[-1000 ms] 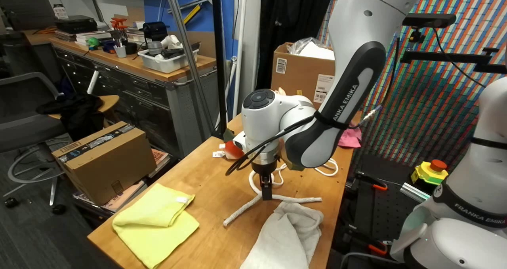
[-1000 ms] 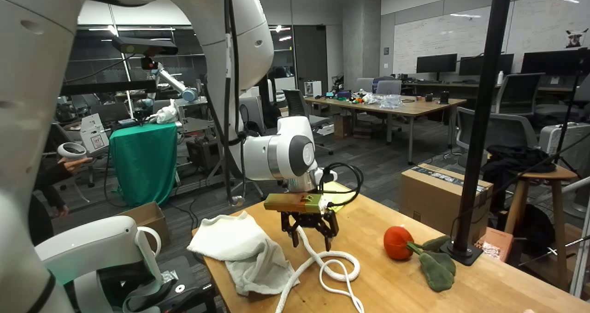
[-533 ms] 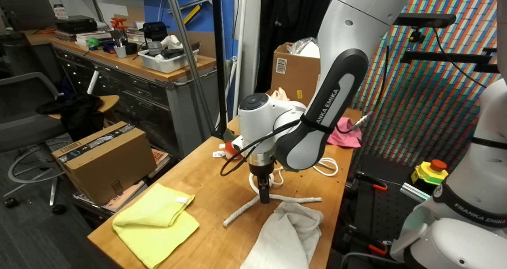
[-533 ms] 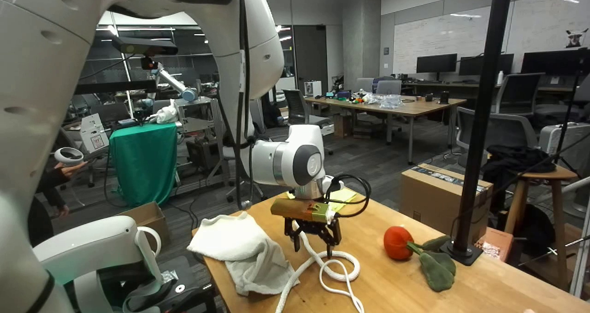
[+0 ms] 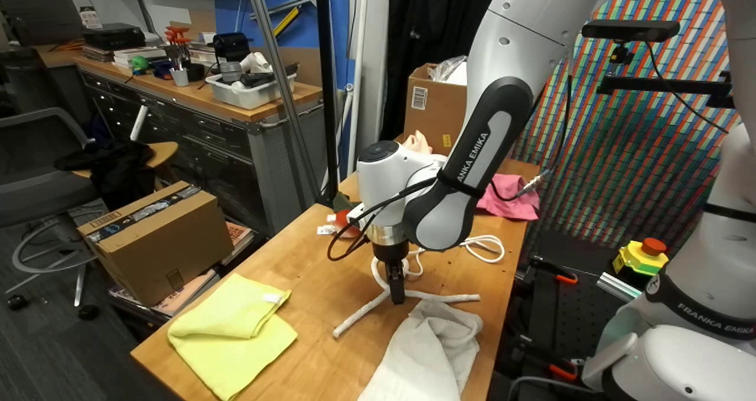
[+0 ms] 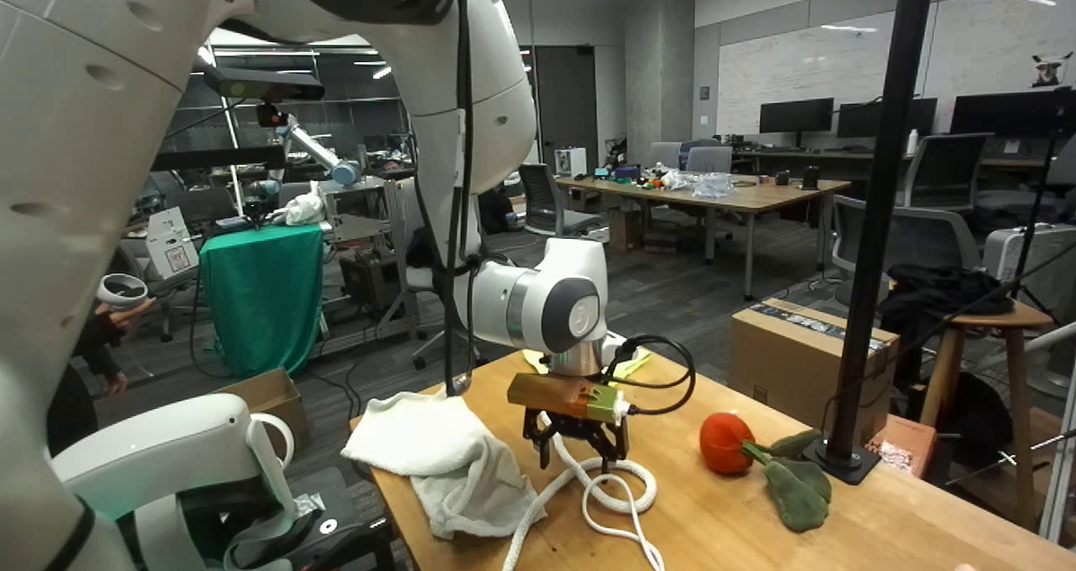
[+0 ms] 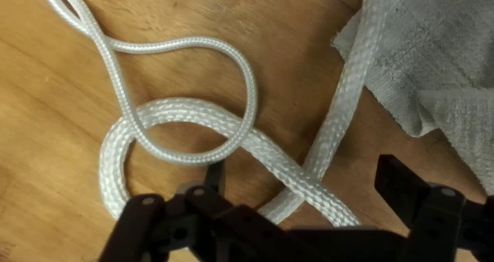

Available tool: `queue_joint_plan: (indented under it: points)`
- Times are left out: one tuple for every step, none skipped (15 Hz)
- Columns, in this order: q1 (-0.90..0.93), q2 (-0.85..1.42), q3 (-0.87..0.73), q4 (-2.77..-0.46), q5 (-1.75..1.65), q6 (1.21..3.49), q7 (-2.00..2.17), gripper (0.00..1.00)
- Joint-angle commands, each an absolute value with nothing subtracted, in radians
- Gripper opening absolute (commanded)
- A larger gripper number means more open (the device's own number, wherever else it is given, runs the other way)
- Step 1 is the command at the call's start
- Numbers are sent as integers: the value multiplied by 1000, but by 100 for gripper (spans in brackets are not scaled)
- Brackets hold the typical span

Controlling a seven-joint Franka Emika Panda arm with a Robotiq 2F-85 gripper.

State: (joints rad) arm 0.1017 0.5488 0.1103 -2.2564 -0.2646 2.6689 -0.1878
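I've got my end effector (image 7: 301, 175) over the thick white braided rope (image 7: 278, 163), jaws spread wide, and the rope crosses itself between them, lower right of the wrist frame. Honestly can't tell if I'm touching it. The rope's loop curls round at center left, with a thinner white cord (image 7: 251, 88) lying across it. Grey-white towel (image 7: 436, 61) fills the upper right, all on the wooden desk (image 7: 50, 138). Yellow cloth (image 5: 230, 330) sits lower left in an exterior view.
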Motion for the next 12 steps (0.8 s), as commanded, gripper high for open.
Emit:
queue_joint_plan:
  points:
    - [44, 570, 158, -2229, -210, 2660, -300, 100]
    - [35, 573, 164, -2227, -203, 2659, -316, 100]
    - [28, 577, 167, -2224, -198, 2658, -328, 100]
    - [22, 580, 171, -2223, -193, 2657, -339, 100]
    - [16, 582, 173, -2221, -189, 2656, -349, 99]
    - [12, 583, 174, -2221, -186, 2656, -355, 81]
    - [9, 585, 175, -2220, -185, 2656, -360, 74]
    - [8, 586, 175, -2220, -184, 2657, -363, 71]
    - [7, 583, 174, -2221, -185, 2659, -363, 63]
    - [6, 583, 173, -2219, -186, 2660, -365, 53]
    - [6, 581, 172, -2219, -188, 2662, -365, 46]
    - [5, 579, 172, -2221, -188, 2664, -366, 38]
